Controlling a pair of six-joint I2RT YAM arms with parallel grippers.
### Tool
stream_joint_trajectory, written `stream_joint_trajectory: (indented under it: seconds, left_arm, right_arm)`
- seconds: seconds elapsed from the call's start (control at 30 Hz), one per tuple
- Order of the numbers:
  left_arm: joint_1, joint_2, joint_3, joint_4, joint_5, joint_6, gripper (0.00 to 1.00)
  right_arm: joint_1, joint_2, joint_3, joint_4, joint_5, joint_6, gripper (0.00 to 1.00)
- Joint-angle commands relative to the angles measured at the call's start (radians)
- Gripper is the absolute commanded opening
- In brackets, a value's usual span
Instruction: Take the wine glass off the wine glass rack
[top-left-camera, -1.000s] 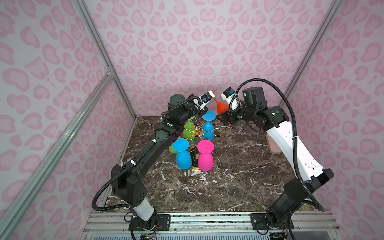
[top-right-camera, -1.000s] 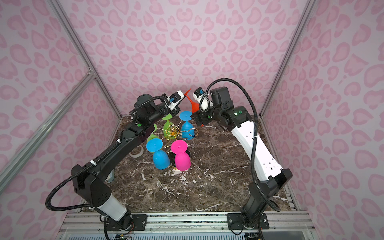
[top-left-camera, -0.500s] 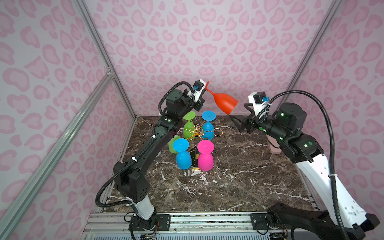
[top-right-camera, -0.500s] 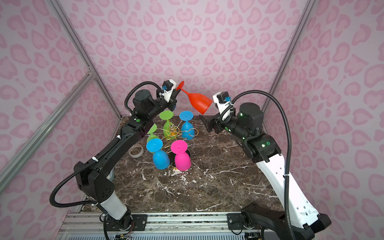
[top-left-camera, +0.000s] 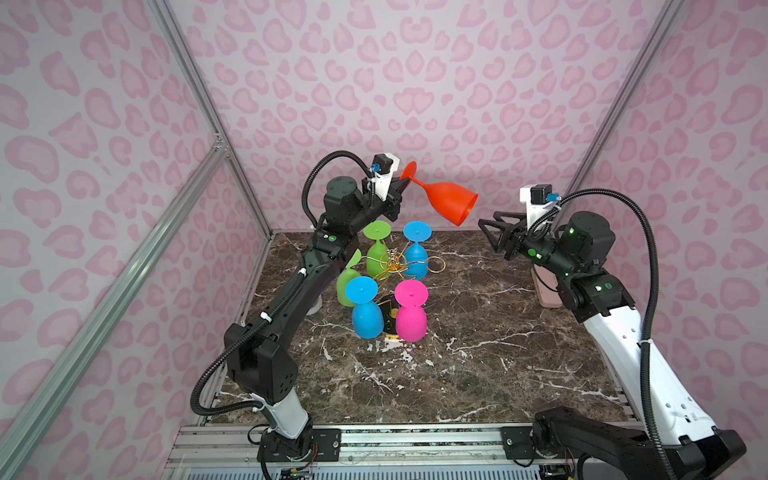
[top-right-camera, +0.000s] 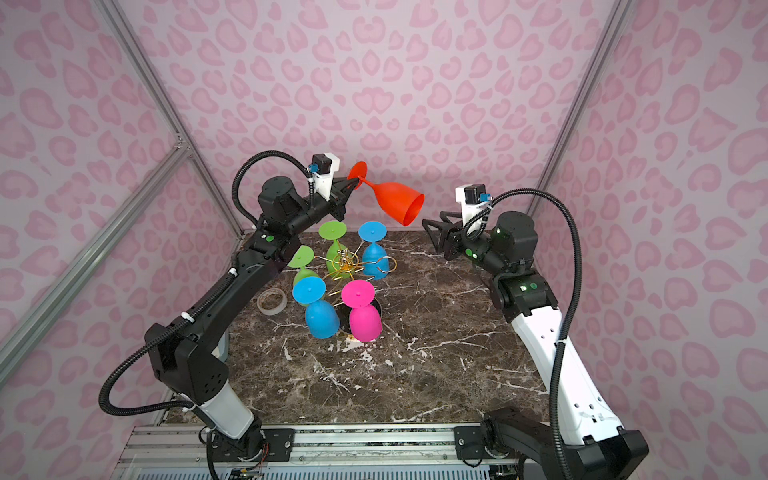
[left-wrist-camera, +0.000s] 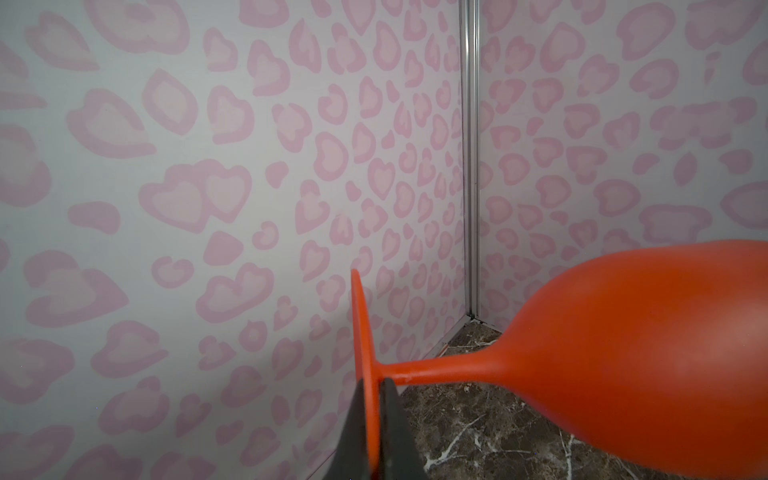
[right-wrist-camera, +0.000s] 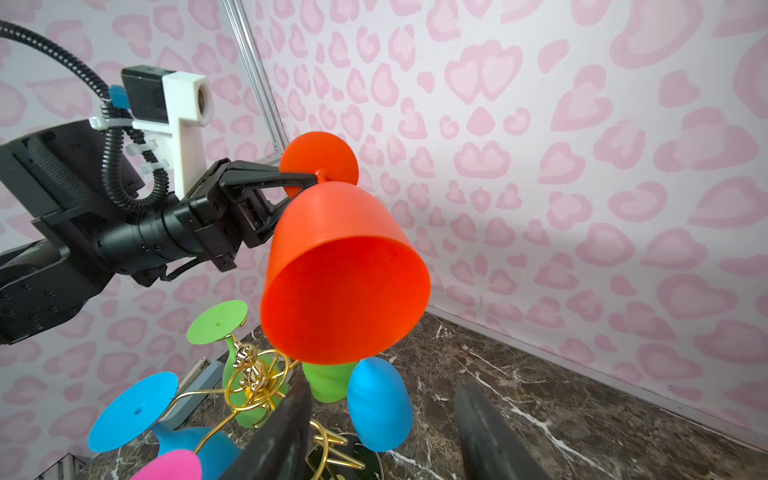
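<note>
Holding red wine glass (top-left-camera: 449, 201) above wine glass rack (top-left-camera: 392, 264), left gripper (top-left-camera: 401, 183) pinched foot; right gripper (top-left-camera: 488, 235) gaped; bowl grab seemed next.

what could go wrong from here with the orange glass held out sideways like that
1. The left gripper pinches only the foot of the orange wine glass, whose bowl sticks out sideways; it could pivot or slip.
2. It hangs high by the wine glass rack; a drop could strike the hanging glasses.
3. The right gripper, open near the bowl's rim, might knock it.
</note>
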Motion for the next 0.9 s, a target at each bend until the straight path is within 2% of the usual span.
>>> stream_joint_trajectory:
  seconds: [0.0, 0.27, 0.43, 0.5, 0.7, 0.8, 0.83, 0.87]
  left_arm:
    - [0.001, -0.015, -0.003, 0.027, 0.037, -0.026, 0.04]
    - [0.003, -0.024, -0.011, 0.038, 0.075, -0.058, 0.03]
    - [0.004, -0.028, -0.01, 0.047, 0.111, -0.087, 0.03]
    - [0.006, -0.029, -0.011, 0.048, 0.126, -0.098, 0.03]
    - [0.006, -0.035, -0.011, 0.052, 0.143, -0.114, 0.03]
    - [0.007, -0.038, -0.018, 0.056, 0.14, -0.116, 0.04]
    - [0.007, -0.04, -0.018, 0.059, 0.137, -0.115, 0.06]
    - [0.007, -0.041, -0.02, 0.058, 0.133, -0.116, 0.13]
  right_arm:
    - [-0.004, 0.027, 0.013, 0.087, -0.077, 0.031, 0.55]
    - [-0.002, 0.12, 0.077, 0.148, -0.101, 0.077, 0.54]
    - [0.015, 0.185, 0.136, 0.156, -0.092, 0.09, 0.48]
    - [0.022, 0.208, 0.154, 0.153, -0.092, 0.091, 0.43]
    - [0.032, 0.241, 0.209, 0.132, -0.09, 0.089, 0.19]
    - [0.042, 0.245, 0.235, 0.067, -0.028, 0.058, 0.04]
    - [0.042, 0.248, 0.247, 0.047, -0.02, 0.05, 0.0]
    - [0.042, 0.249, 0.258, 0.031, -0.016, 0.049, 0.0]
